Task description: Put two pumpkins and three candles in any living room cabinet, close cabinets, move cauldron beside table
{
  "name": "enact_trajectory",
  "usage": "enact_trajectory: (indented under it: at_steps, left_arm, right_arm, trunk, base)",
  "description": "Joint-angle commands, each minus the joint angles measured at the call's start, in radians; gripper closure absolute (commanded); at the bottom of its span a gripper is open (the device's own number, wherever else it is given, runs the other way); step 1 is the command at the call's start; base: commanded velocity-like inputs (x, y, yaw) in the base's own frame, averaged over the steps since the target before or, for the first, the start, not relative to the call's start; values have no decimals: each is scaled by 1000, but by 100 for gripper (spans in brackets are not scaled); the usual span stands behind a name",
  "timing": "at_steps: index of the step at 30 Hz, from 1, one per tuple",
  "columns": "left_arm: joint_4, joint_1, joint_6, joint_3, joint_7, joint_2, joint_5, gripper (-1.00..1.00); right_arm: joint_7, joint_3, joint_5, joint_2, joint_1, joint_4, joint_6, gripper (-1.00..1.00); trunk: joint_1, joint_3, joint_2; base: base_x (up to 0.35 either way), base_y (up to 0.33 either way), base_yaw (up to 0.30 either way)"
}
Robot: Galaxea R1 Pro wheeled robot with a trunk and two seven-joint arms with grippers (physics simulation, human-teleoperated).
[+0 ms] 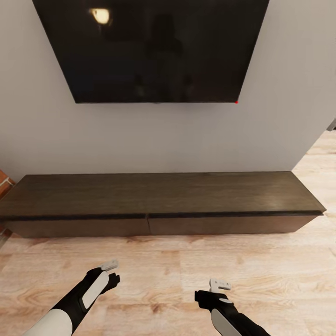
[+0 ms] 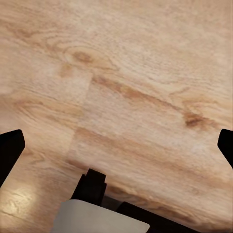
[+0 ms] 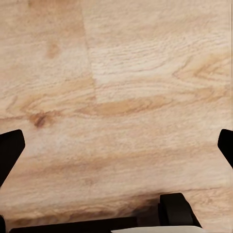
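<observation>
Both arms sit low at the near edge of the head view, over bare plank floor. Left gripper and right gripper carry nothing. In each wrist view the two dark fingertips sit at opposite edges of the picture with wood floor between them, so both are spread wide, released; left gripper, right gripper. A white-and-black part of the robot shows at the frame edge in both wrist views.

Floor between grippers and cabinet has no objects on it, an open strip across the whole width.

Cabinet: low, long, dark brown, standing against the wall. Two flat front panels, seam about mid-length, both flush and closed. Top is bare. Its left end runs toward the frame edge, next to a bit of red brick. Its right end reaches about to the wall's corner; beyond that corner the floor carries on to the right, open room there.

TV: large black screen mounted on the wall above the cabinet, well clear of its top, with a lamp reflection in the upper left and a small red dot at the lower right corner.
</observation>
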Motion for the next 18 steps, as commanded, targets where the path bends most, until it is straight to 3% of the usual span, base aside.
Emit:
enact_trajectory:
  at_steps: [1, 18]
  left_arm:
    - [-2, -1, 1, -7, 10, 1, 10, -100]
    - [-2, -1, 1, -7, 9, 1, 11, -100]
  right_arm:
    - [-8, 4, -3, -1, -1, -2, 2, -100]
    - [-8, 2, 13, -1, -1, -1, 0, -100]
  trunk:
    - [0, -1, 0]
    - [0, -1, 0]
  base:
    - [6, -123, -1]
    - [1, -29, 0]
